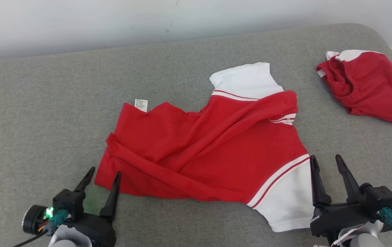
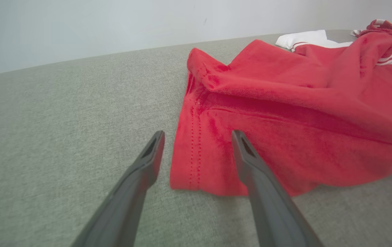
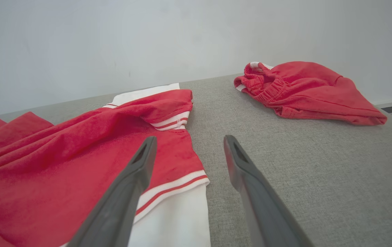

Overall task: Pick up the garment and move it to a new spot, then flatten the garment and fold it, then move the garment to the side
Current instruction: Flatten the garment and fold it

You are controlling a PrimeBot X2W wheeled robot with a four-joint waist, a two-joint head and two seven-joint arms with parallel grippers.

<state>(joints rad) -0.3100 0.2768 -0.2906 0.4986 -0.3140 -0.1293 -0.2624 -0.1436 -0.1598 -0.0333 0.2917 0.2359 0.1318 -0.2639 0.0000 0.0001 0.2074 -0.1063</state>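
The garment (image 1: 209, 151) is a red shirt with white sleeves and striped trim, spread wrinkled across the middle of the grey surface. My left gripper (image 1: 104, 169) is open at its lower-left hem corner, the fingers straddling the hem edge (image 2: 196, 157) in the left wrist view. My right gripper (image 1: 326, 158) is open beside the near white sleeve (image 1: 288, 202); in the right wrist view my right gripper (image 3: 189, 139) stands over the sleeve's striped cuff seam (image 3: 172, 188). Nothing is held by either one.
A second red garment (image 1: 367, 87) with white trim lies bunched at the back right, also visible as a red heap (image 3: 305, 91) in the right wrist view. The grey padded table (image 1: 45, 120) ends at a pale wall behind and rounds off at the right.
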